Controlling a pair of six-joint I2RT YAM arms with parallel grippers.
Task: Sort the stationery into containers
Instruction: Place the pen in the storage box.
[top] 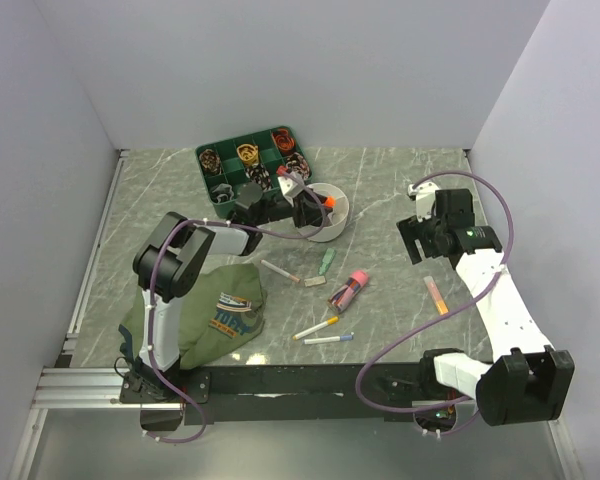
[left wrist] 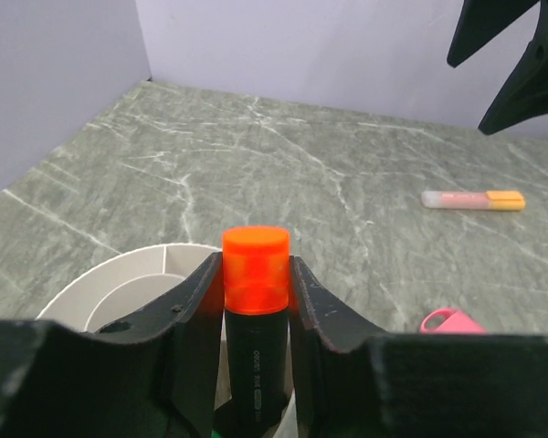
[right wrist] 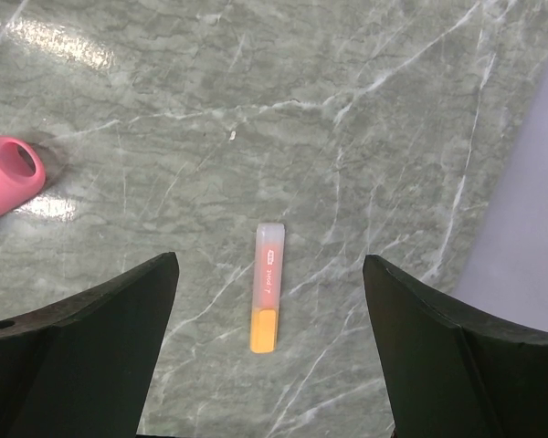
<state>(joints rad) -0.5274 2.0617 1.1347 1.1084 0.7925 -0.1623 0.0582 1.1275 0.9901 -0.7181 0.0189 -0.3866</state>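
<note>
My left gripper (left wrist: 256,283) is shut on a black highlighter with an orange cap (left wrist: 255,274) and holds it over the round white divided cup (left wrist: 128,278); the top view shows the gripper (top: 310,205) at the cup (top: 338,215). My right gripper (right wrist: 269,301) is wide open, high above a pink and orange highlighter (right wrist: 266,287) that lies on the table at the right (top: 435,295). Loose on the table are a pink-capped marker (top: 348,289), a green pen (top: 326,262), a white pen (top: 281,271), an orange-tipped pen (top: 316,328) and a blue-tipped pen (top: 329,340).
A green compartment tray (top: 248,168) of coiled items stands behind the cup. A folded olive-green shirt (top: 215,315) lies at the near left. White walls enclose the table on three sides.
</note>
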